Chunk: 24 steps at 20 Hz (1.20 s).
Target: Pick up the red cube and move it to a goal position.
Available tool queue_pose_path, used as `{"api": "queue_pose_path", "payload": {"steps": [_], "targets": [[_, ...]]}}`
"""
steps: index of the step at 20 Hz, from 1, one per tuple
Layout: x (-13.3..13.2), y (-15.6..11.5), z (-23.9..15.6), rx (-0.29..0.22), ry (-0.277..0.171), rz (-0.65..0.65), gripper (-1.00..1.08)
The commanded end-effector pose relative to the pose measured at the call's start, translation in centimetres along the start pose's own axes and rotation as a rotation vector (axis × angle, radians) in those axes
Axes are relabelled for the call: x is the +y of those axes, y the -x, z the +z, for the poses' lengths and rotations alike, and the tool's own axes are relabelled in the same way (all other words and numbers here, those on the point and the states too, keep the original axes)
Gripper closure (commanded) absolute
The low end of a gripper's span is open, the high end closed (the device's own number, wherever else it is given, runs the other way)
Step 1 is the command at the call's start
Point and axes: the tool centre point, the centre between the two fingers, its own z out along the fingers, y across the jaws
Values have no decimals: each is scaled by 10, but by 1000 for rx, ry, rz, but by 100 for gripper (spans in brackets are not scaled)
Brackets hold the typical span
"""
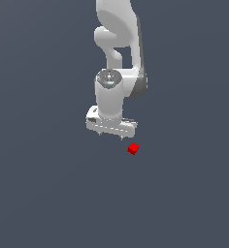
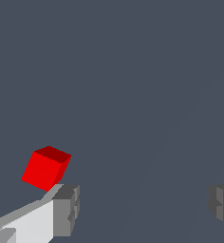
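- the white panda gripper (image 1: 111,134) hangs from the arm with its fingers pointing down, and its jaws stand spread wide with nothing between them.
- in the wrist view the gripper (image 2: 142,204) shows as two grey finger pads (image 2: 66,209) set well apart at opposite sides of the picture, with only bare dark surface in the gap.
- the red cube (image 2: 45,168) sits just outside the gap, beside the outer edge of one finger, not between the two.
- whether the cube touches that finger cannot be told from the wrist view; the two overlap at the pad's corner.
- in the exterior view the red cube (image 1: 133,148) lies just past the gripper's end on the exterior view's right, slightly lower than the fingertips and apart from them.
- the cube is turned so that a corner faces the camera, its faces plain and bright red.
- further off, the white arm (image 1: 117,63) rises above the gripper, with a round grey-capped joint above the wrist.
- the flat dark grey-blue ground (image 1: 39,193) fills everything around the gripper and cube.
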Motion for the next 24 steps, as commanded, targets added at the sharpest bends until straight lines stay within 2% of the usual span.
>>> {"api": "queue_pose_path", "payload": {"steps": [1,15,24], "targets": [[-11,5,12,-1,0,43,-92],[-80,21,80,-7,-1,297,-92],[-107,21,106,-10,-2,393,-92]]}}
